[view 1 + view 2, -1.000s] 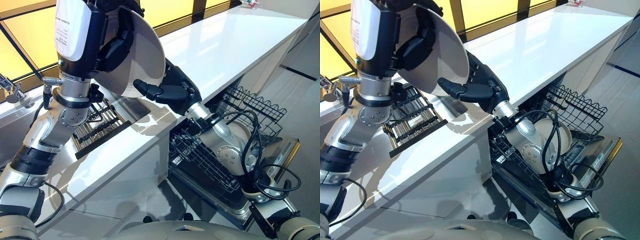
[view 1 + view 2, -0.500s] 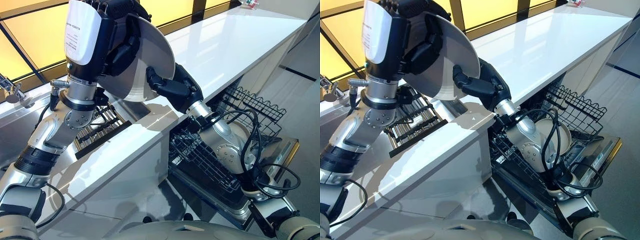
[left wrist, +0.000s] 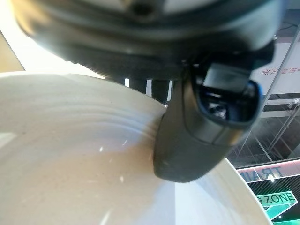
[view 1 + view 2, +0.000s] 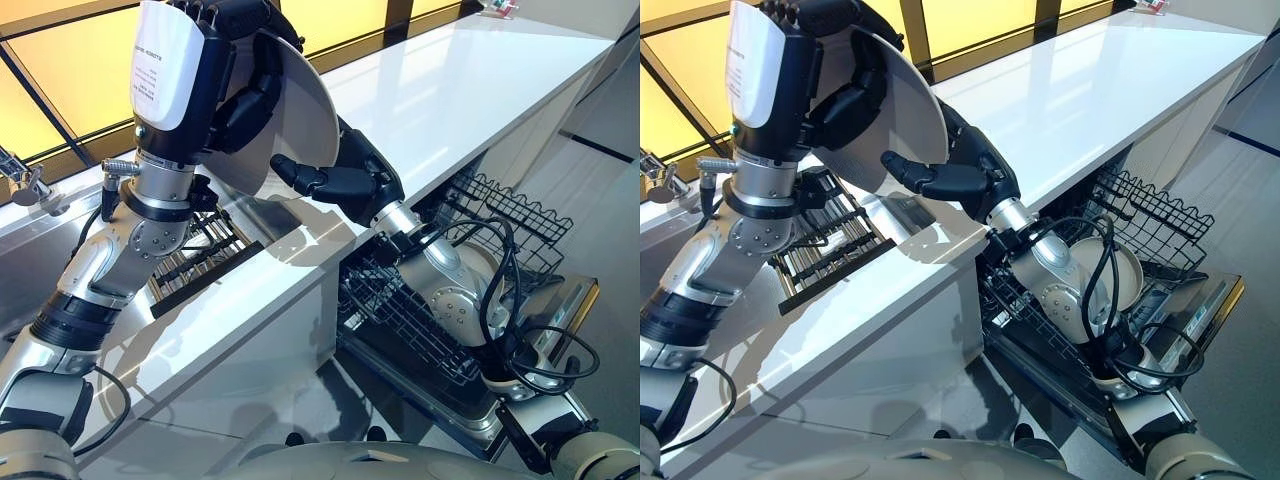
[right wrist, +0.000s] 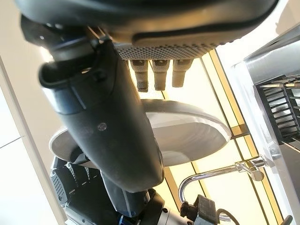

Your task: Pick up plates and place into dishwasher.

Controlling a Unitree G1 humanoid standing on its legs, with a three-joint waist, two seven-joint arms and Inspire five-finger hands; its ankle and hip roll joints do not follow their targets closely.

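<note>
- Plate (image 4: 290,130): white, round, held up on edge above the countertop (image 4: 450,90), gripped in the left hand (image 4: 245,95).
- Left hand's thumb (image 3: 201,126) is pressed on the plate's concave face and the fingers curl round the rim from the back, so it is clamped on the plate.
- Right hand (image 4: 335,180) is just under the plate's lower rim, fingers relaxed and spread, thumb pointing toward the plate; whether it touches the rim I cannot tell.
- Handling, my guess: stiff glazed ceramic, smooth and slippery, breakable if it drops or knocks the counter edge; moderate weight.
- Best hold: pinch across the rim, thumb on one face and fingers on the other, at the free edge opposite the left hand's fingers.
- Looks like a handover between hands, not yet complete.
- Beyond the right hand's fingers: a dark drying rack (image 4: 200,255) in the sink.
- Behind the right wrist, below: the open dishwasher basket (image 4: 500,215), wire, with another plate (image 4: 1120,270) already in it.
</note>
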